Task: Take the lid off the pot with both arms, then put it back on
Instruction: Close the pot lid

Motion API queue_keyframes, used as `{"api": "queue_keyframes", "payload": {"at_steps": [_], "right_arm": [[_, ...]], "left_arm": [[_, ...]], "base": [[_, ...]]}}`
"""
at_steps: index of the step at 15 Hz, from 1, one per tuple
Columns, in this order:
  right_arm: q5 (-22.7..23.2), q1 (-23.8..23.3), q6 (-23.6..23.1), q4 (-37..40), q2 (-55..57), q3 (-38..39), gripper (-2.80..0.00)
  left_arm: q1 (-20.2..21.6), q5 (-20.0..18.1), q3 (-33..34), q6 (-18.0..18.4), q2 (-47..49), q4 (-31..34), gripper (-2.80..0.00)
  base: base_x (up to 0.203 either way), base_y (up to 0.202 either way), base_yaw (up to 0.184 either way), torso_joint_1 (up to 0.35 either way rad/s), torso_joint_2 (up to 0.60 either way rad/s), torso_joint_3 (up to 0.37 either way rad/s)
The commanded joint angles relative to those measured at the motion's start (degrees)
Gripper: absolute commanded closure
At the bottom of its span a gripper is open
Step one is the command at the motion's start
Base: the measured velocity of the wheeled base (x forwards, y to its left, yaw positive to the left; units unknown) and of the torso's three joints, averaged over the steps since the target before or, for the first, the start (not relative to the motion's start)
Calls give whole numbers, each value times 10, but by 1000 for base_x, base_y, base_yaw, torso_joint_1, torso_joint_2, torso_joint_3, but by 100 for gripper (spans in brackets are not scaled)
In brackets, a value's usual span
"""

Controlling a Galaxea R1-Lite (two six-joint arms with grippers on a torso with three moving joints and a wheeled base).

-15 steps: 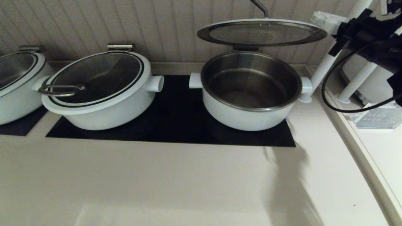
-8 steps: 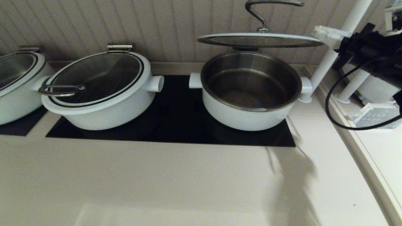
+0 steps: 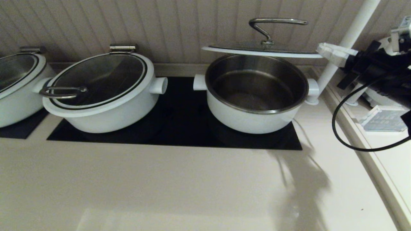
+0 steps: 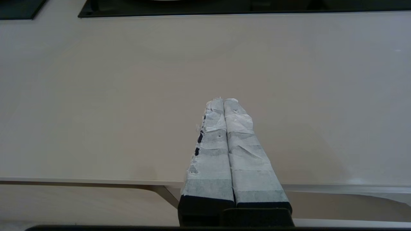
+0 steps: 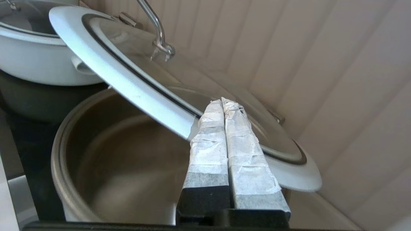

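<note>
The lid (image 3: 261,49) hangs tilted open, hinged at the back, a little above the open pot (image 3: 255,93). Its curved steel handle (image 3: 276,21) stands up on top. My right gripper (image 3: 321,49) is shut, and its taped fingertips lie against the lid's right rim. In the right wrist view the gripper (image 5: 222,101) rests over the white rim of the lid (image 5: 128,73), with the pot's steel inside (image 5: 112,154) below. My left gripper (image 4: 223,100) is shut and empty, low over the bare counter near its front edge, out of the head view.
A second white pot with a closed lid (image 3: 99,93) stands to the left on the black cooktop (image 3: 179,128). A third pot (image 3: 16,83) is at the far left. A white post (image 3: 346,41) and a raised ledge (image 3: 369,160) are at the right.
The lid has swung down from a steep open tilt to a lower one over the pot. My right gripper has come down and inward with its rim.
</note>
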Motion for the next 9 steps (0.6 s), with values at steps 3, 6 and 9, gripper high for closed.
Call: {"api": "queue_keyframes", "payload": {"at_steps": [3, 6, 9], "right_arm": [[3, 1, -2, -24, 6, 31, 0], [3, 7, -2, -43, 6, 61, 0], [2, 9, -6, -54, 3, 84, 0]], "left_arm": [[0, 0, 0, -1, 0, 0, 0], [0, 0, 0, -1, 0, 0, 0], [0, 0, 0, -1, 0, 0, 0]], "base": [[0, 0, 0, 0, 0, 0], [0, 0, 0, 0, 0, 0], [0, 0, 0, 0, 0, 0]]}}
